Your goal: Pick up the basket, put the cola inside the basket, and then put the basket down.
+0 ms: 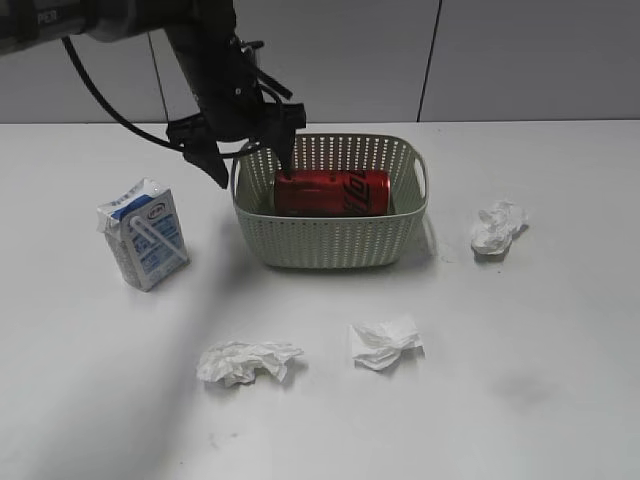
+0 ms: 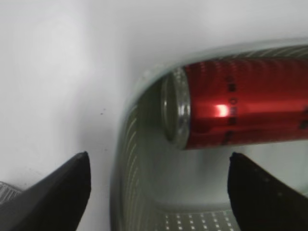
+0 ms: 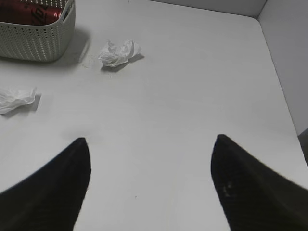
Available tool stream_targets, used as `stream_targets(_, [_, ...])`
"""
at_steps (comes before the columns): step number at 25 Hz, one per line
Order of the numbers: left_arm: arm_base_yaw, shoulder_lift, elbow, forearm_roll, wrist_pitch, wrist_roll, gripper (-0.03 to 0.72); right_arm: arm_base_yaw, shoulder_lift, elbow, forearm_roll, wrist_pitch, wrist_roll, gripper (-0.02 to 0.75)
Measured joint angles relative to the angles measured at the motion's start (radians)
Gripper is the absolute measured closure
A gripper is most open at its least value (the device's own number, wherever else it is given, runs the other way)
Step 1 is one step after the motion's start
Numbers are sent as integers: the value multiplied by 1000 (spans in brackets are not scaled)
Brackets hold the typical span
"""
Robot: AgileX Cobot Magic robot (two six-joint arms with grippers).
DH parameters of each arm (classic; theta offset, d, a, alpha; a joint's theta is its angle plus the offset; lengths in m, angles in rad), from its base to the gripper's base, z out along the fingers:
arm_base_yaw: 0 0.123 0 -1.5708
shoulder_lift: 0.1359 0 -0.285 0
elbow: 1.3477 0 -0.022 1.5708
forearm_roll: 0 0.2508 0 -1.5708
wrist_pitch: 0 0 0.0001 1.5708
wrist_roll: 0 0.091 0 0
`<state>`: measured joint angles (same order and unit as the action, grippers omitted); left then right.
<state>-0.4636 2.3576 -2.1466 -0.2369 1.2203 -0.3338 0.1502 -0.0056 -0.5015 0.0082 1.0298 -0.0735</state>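
Note:
The pale sage-green basket [image 1: 330, 240] stands on the white table. The red cola can [image 1: 332, 192] lies on its side inside it. My left gripper [image 1: 255, 150] is open, its two fingers straddling the basket's left wall, one outside and one inside. In the left wrist view the basket wall [image 2: 126, 159] runs between the open fingers [image 2: 159, 166], with the cola [image 2: 240, 103] lying just beyond. My right gripper [image 3: 150, 144] is open and empty over bare table, out of the exterior view. The basket [image 3: 38, 41] and cola [image 3: 33, 12] show at the top left of the right wrist view.
A blue-and-white milk carton [image 1: 143, 234] stands left of the basket. Crumpled tissues lie at the front left [image 1: 246, 362], front middle [image 1: 384, 343] and right [image 1: 497, 227]. Two tissues [image 3: 119, 53] [image 3: 17, 98] show in the right wrist view. A wall stands behind the table.

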Motion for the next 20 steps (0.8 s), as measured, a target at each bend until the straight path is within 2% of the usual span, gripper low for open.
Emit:
stream_targets(6, [21,-86,-54,3,-2,50,6,0,0,0,0,0,0,146])
stream_targets(20, [218,-282,-42,53,1,172,18,0,0,0,0,0,1,146])
